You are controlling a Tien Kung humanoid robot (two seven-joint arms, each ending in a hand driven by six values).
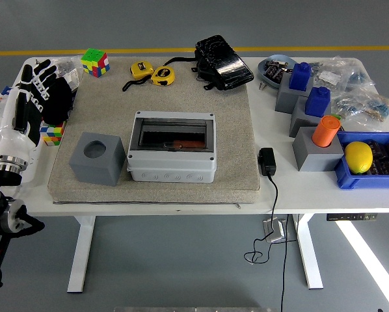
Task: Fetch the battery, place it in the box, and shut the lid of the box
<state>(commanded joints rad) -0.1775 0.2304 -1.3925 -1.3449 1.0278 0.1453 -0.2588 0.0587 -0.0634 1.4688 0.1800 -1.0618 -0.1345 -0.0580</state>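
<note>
The grey box (172, 166) stands in the middle of the beige mat (233, 117). Its dark see-through lid (174, 133) lies shut. An orange-red object (188, 144) shows faintly through the lid; I cannot tell if it is the battery. My left hand (30, 94), white and black, hovers over the table's left edge with fingers spread and holds nothing. It is well left of the box. The right hand is out of view.
A grey cube with a round hole (97, 158) sits left of the box. Rubik's cubes (95, 62), tape measures (154, 73) and a black pouch (223, 62) lie at the back. Grey blocks with blue and orange caps (326, 130) and a blue bin with a lemon (359, 156) stand at right. A black adapter (267, 161) lies beside the mat.
</note>
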